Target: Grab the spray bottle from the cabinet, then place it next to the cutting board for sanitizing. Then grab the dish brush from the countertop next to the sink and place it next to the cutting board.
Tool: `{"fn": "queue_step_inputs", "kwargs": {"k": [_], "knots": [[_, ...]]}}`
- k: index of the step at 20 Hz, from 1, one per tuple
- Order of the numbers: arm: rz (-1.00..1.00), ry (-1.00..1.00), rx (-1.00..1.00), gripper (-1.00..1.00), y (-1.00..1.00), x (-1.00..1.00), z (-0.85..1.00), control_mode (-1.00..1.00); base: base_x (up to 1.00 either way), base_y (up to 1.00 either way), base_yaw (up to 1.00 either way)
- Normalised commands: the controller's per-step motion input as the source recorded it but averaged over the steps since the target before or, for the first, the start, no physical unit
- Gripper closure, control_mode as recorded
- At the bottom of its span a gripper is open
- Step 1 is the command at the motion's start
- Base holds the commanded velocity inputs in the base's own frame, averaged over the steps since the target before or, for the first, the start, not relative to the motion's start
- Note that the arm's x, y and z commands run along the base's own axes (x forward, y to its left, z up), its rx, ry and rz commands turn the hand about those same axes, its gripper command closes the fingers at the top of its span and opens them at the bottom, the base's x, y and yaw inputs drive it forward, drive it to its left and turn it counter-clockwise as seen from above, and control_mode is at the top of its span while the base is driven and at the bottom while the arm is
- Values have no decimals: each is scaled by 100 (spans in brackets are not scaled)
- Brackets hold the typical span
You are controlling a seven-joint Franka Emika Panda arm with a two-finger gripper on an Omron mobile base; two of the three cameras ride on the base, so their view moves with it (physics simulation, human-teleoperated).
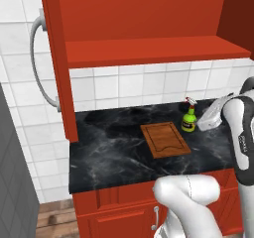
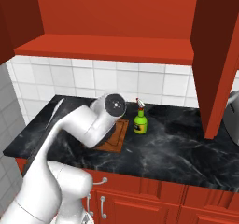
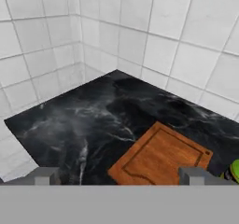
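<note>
Fingers [image 3: 119, 175] open, empty; spray bottle [image 1: 188, 119] beside cutting board [image 1: 165, 139].

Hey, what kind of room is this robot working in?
Most likely a kitchen, a rendered one: red cabinet above a black marble-look countertop, white tiled wall behind, and a wooden cutting board beside a green spray bottle.

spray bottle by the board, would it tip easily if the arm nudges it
Probably yes. The bottle stands upright on the countertop on a small base, with a narrow neck and trigger head up high, so a push near the top would likely topple it. Its round body might then roll. Nothing braces it; the board lies flat beside it.
</note>
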Motion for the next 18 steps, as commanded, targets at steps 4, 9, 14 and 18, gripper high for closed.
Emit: {"fn": "queue_step_inputs", "kwargs": {"k": [4,9,14,18], "knots": [[-33,12,-22,-100,6,-24,45,-100,0,0,0],[-42,1,-10,-100,2,-38,16,-100,0,0,0],[-42,0,-5,-100,1,-27,22,-100,0,0,0],[-21,-8,0,-100,2,-14,3,-100,0,0,0]]}}
